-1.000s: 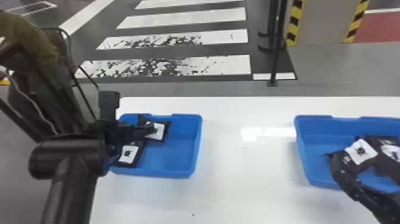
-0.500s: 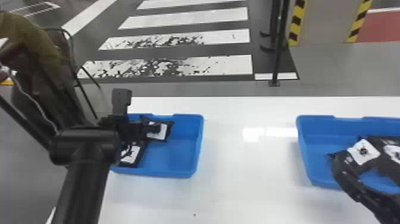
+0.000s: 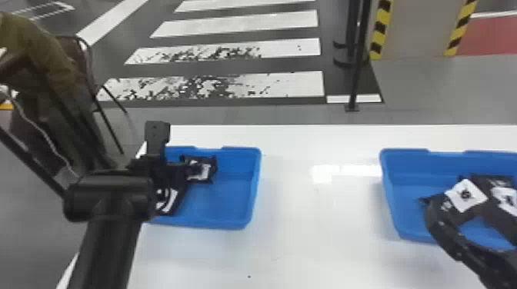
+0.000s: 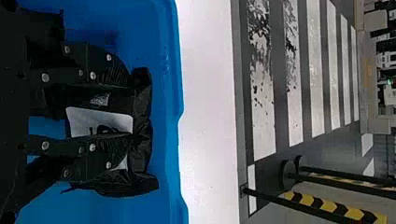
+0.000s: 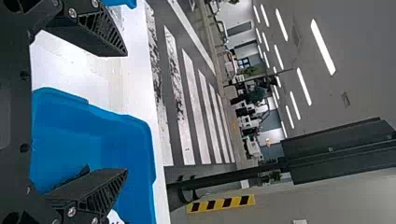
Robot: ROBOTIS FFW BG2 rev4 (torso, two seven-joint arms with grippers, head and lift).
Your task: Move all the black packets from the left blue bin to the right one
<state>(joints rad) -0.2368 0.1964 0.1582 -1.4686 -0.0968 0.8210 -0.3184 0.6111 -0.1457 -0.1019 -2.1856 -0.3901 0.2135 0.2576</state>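
In the left blue bin (image 3: pixel 230 200), one black packet (image 3: pixel 204 169) with a white label lies toward the back, and another black packet (image 3: pixel 173 198) lies nearer the front. My left gripper (image 3: pixel 188 169) is low over the back packet. Its closing fingers stand over the packet (image 4: pixel 142 102) in the left wrist view, one on each side of the label, with the left gripper (image 4: pixel 126 112) spanning its middle. Over the front of the right blue bin (image 3: pixel 390 200) is my right gripper (image 3: pixel 446 230), beside labelled packets (image 3: pixel 465 194). The right gripper (image 5: pixel 126 112) is open, with nothing between its fingers.
Both bins stand on a white table (image 3: pixel 315 226), with a wide stretch of tabletop between them. Beyond its far edge stands a black post (image 3: pixel 356 77). A chair (image 3: pixel 90 65) is on the floor at the back left.
The left arm has shifted rightward over the left bin, its forearm now further from the left edge. My right arm keeps its place at the right bin.
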